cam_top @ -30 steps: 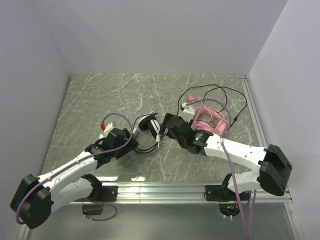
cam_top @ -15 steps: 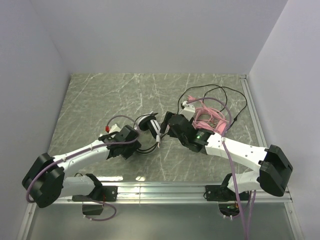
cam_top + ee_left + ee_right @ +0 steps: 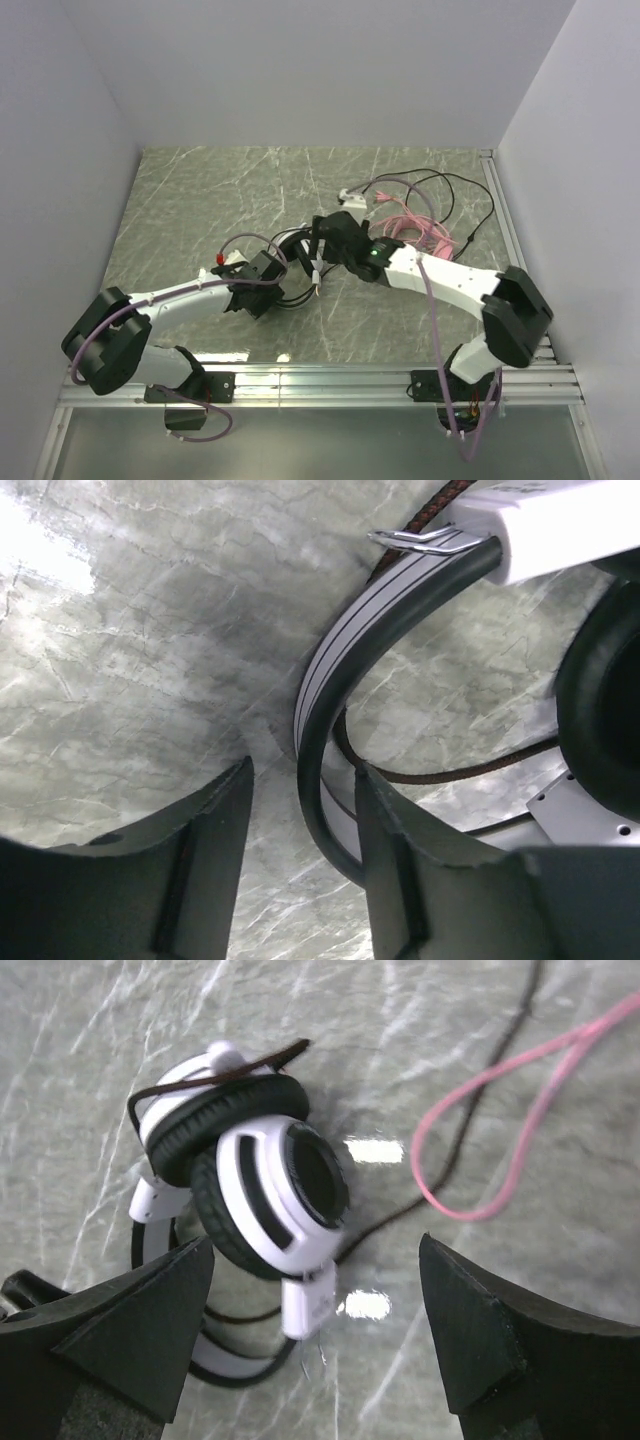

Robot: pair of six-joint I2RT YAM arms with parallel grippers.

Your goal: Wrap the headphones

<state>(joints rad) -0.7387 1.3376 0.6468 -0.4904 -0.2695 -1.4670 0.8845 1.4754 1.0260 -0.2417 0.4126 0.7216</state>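
Observation:
The black-and-white headphones [image 3: 296,252] lie folded on the marble table, black cable [image 3: 460,190] trailing back right. My left gripper [image 3: 270,284] is open; the headband [image 3: 335,695] runs between its jaws, close against the right finger [image 3: 400,860], with a gap to the left finger. My right gripper [image 3: 320,243] is wide open and empty just above the ear cups [image 3: 265,1185]. The pink headphones [image 3: 412,230] lie in a tangle of pink cable [image 3: 500,1110] to the right, beside my right arm.
The black cable loops toward the right rail [image 3: 505,230]. Grey walls close in the table on three sides. A metal rail [image 3: 330,380] runs along the near edge.
My right gripper has swung left to above the black-and-white ear cups. My left gripper has shifted right, onto the headband.

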